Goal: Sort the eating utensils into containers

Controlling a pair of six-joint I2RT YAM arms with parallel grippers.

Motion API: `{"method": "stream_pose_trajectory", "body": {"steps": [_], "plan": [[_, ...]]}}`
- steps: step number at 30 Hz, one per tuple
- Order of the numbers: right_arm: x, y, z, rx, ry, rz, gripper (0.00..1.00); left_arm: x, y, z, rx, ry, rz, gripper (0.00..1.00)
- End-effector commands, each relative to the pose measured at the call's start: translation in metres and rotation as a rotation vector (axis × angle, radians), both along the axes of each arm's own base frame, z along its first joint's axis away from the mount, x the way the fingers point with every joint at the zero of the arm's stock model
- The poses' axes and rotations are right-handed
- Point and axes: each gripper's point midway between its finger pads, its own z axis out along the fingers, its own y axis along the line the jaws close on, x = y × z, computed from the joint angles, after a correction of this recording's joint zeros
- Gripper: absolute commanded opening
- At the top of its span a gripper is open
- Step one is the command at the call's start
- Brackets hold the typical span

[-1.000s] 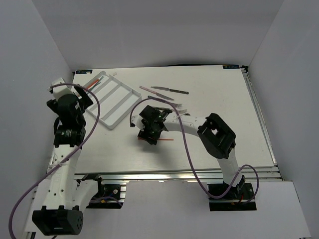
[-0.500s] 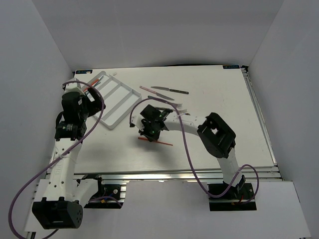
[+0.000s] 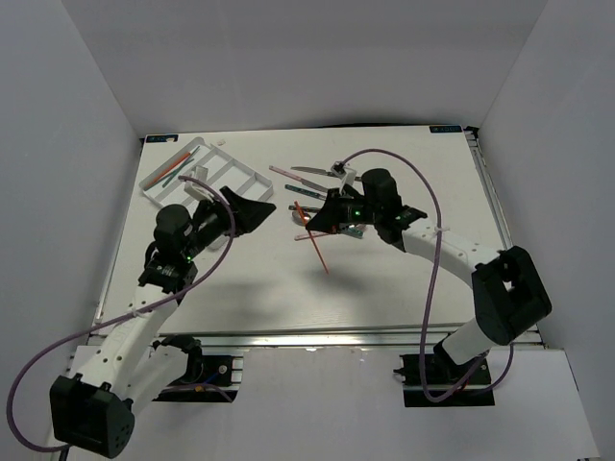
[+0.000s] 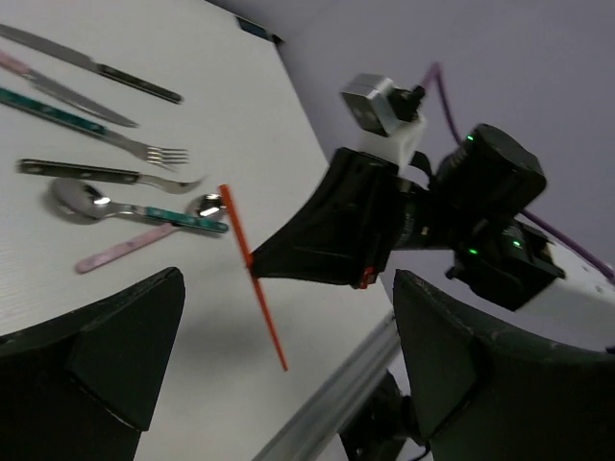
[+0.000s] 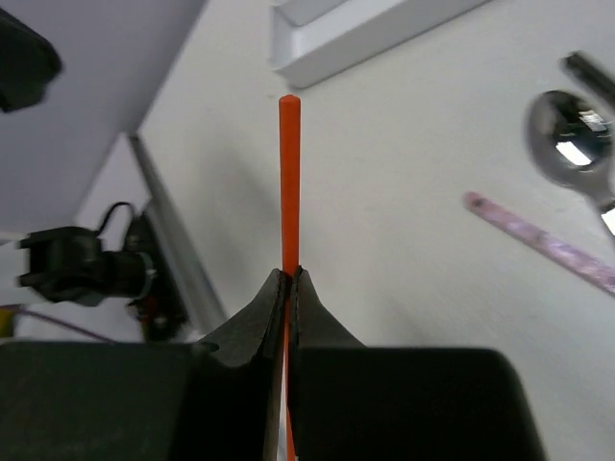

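Progress: early, I see only two chopsticks (image 3: pixel 173 165) in the tray (image 3: pixel 252 174) at the tabletop's far left corner | right gripper (image 5: pixel 288 280) pinched tight on a red chopstick (image 5: pixel 288 163), lifted over the middle | left gripper (image 3: pixel 248 211) wide open, empty | several utensils (image 4: pixel 106 134) left near far edge

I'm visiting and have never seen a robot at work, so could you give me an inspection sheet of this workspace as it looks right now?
Surface: white table, no spills seen.
Job's things: white tray at far left, with chopsticks in one compartment; loose cutlery lying at far centre; one red chopstick held tilted above the table.
Clutter: nothing seen.
Grippers: right gripper shut on the red chopstick; left gripper open and empty, facing it.
Cables: purple cables loop loosely along both arms.
Surroundings: plain white walls on three sides.
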Motion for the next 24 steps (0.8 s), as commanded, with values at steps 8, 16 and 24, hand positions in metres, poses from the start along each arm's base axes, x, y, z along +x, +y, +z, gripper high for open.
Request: {"method": "stream_pose_trajectory", "body": {"steps": [8, 16, 24], "plan": [[-0.054, 0.016, 0.09, 0.318, -0.003, 0.162, 0.0, -0.009, -0.049, 0.014, -0.031, -0.092, -0.15, 0.87], [-0.067, 0.024, 0.099, 0.328, -0.04, 0.222, 0.0, -0.008, -0.067, 0.013, -0.065, -0.078, -0.167, 0.7], [-0.073, 0.037, 0.11, 0.348, -0.062, 0.25, 0.0, -0.007, -0.077, 0.02, -0.06, -0.087, -0.18, 0.21]]}}
